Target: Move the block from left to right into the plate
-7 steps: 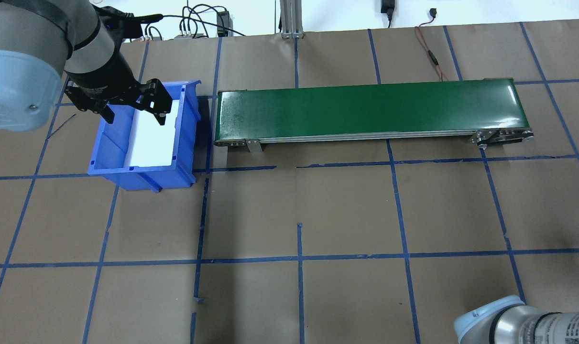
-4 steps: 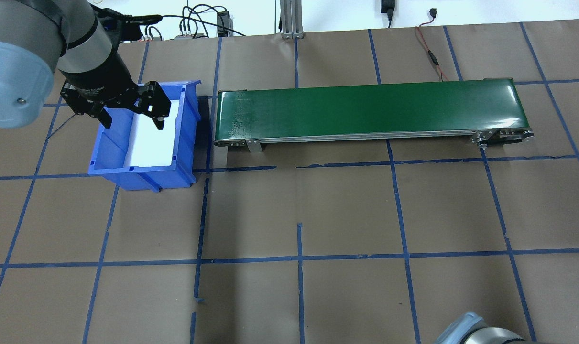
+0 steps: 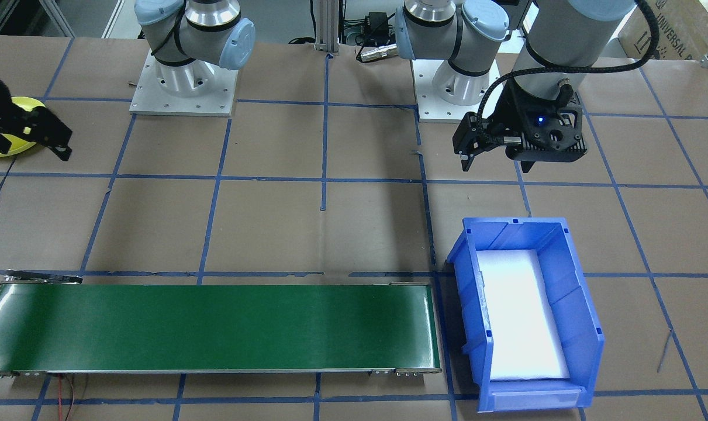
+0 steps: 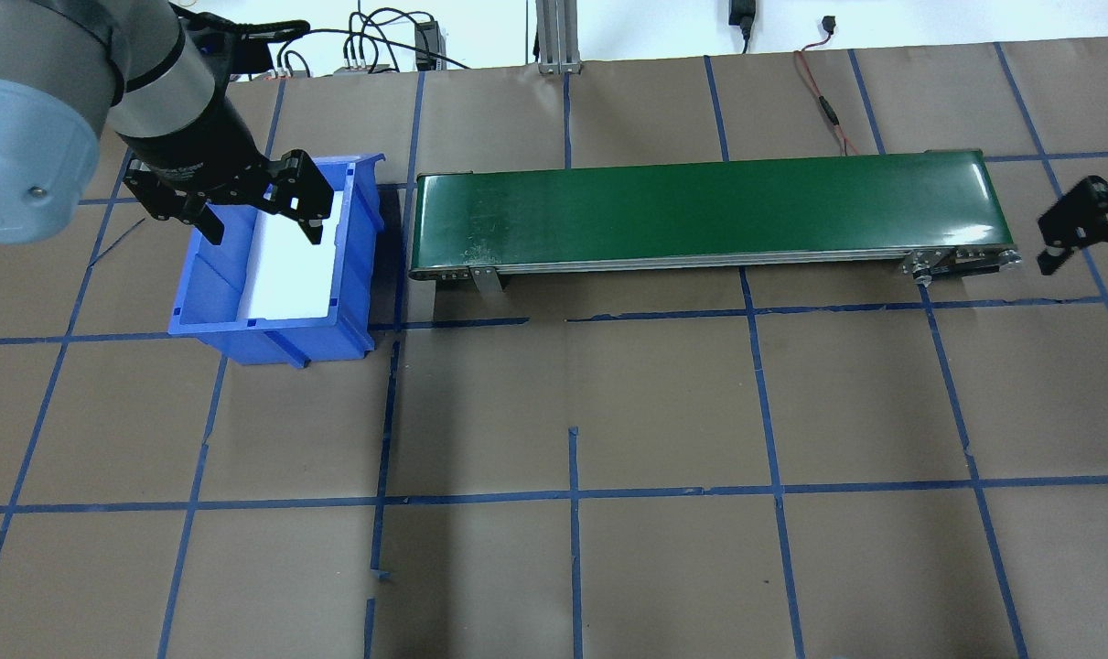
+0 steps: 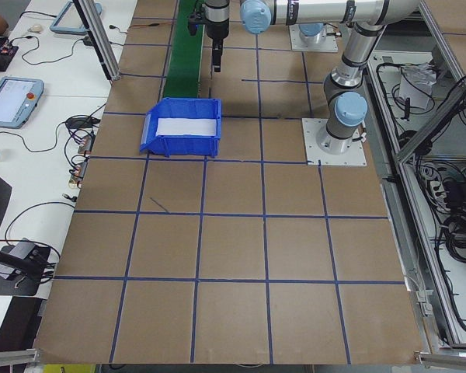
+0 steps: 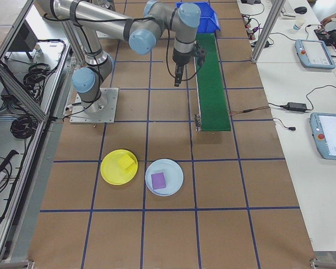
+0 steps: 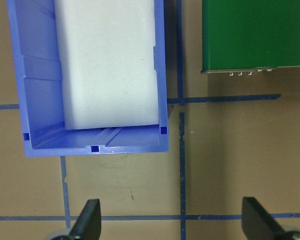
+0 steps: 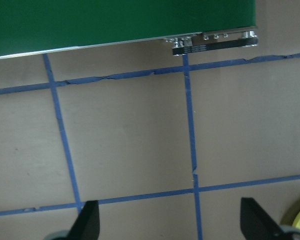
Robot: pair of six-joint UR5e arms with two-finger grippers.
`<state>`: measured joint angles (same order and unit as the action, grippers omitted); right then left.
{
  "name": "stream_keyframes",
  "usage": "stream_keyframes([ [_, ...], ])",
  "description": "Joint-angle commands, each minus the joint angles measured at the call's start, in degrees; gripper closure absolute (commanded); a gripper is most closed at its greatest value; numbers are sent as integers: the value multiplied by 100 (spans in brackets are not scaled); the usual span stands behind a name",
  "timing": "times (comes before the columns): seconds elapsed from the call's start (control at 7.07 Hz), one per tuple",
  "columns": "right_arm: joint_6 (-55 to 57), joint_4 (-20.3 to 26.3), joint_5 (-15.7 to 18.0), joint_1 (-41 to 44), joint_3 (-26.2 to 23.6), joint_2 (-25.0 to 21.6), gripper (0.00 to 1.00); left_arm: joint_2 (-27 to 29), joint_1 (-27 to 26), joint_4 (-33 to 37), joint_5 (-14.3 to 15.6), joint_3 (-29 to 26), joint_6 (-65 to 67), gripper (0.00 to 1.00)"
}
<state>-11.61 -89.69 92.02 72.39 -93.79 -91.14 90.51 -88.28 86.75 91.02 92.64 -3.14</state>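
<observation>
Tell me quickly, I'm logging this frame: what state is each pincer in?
Left pincer: open, holding nothing, above the blue bin.
Right pincer: open, holding nothing, beside the green conveyor.

two plates (image 6: pixel 119 167) beside the one conveyor (image 6: pixel 211 89), each holding what looks like one block (image 6: pixel 125 161); one blue bin (image 3: pixel 526 313).

Robotics lab, two arms bolted to a paper-covered desk (image 6: pixel 168 224) gridded with blue tape, green conveyor belt (image 4: pixel 709 210), teach pendants (image 6: pixel 330 134) and cables on side benches
</observation>
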Motion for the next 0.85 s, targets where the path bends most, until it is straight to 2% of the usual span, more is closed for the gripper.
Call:
stream_keyframes([
  [0.0,1086,74,-366,941,423,52,0,2,-5,131,11,-26,-29,0],
  [0.14,1395,57,-368,1361,345,52,0,2,-5,132,38,-35,-29,0],
  [0.28,1390,-179,-273,1766,248,105,0,2,-5,132,38,-26,-29,0],
  [0.42,1259,-372,-272,1683,204,140,0,2,12,132,-40,-26,-38,0],
  [0.71,1249,-357,-342,1611,177,132,0,2,12,106,38,-9,-64,0],
])
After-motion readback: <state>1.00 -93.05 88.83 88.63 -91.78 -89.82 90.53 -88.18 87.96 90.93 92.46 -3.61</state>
